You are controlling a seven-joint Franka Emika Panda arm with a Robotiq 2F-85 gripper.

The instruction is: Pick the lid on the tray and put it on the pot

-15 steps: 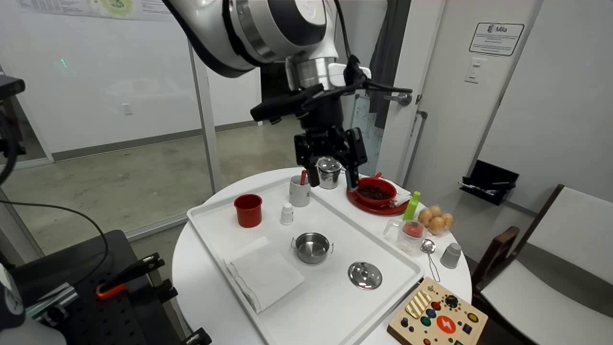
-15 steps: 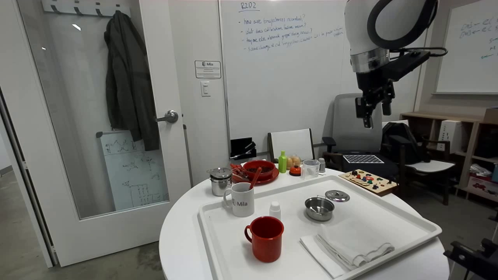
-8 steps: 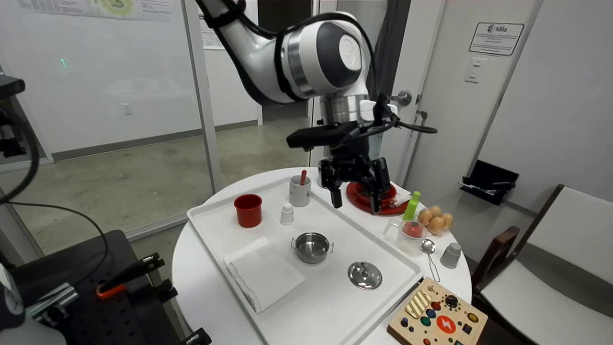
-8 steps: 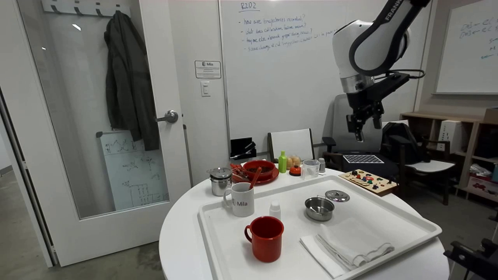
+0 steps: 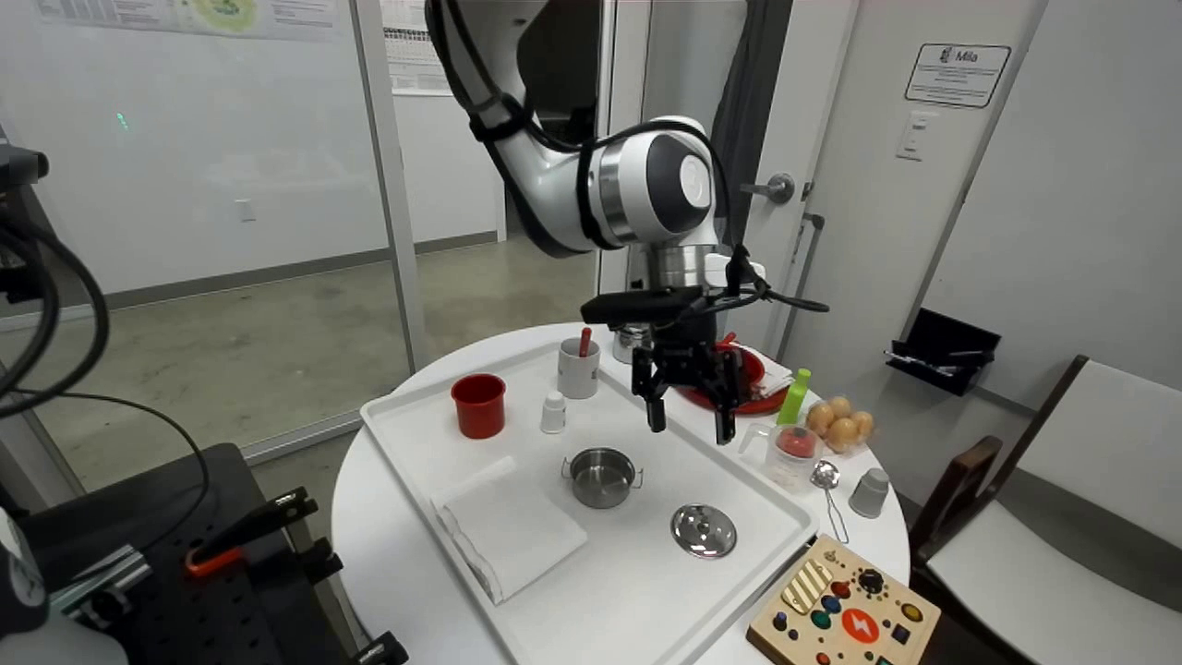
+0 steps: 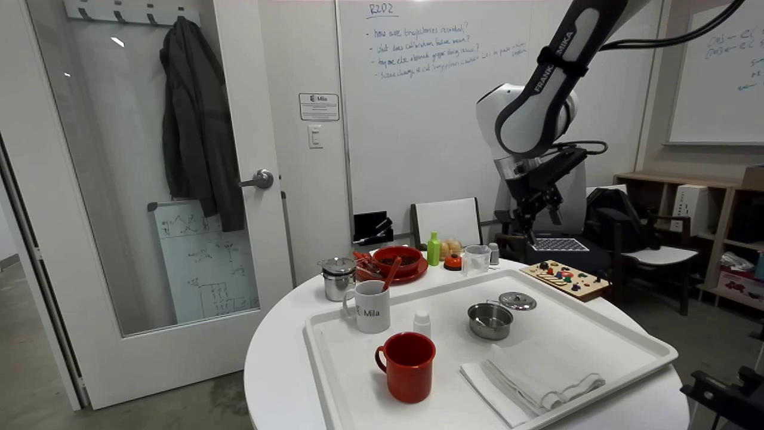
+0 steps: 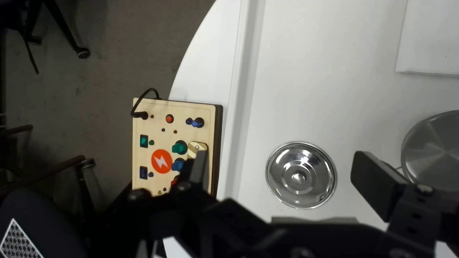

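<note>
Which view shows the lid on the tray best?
Wrist view. The lid shows largest there, nearly from above, full rim and central knob visible. Both exterior views show it smaller, from an oblique angle, near the pot.

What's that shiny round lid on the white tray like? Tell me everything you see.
The lid is a round, rimmed, silvery disc that looks like polished metal, with concentric rings and a small knob in the middle. It lies flat, knob up, on the tray, between the pot and the wooden button board, apart from both. Only the tray appears to touch it; the open gripper hangs clear of it.
</note>
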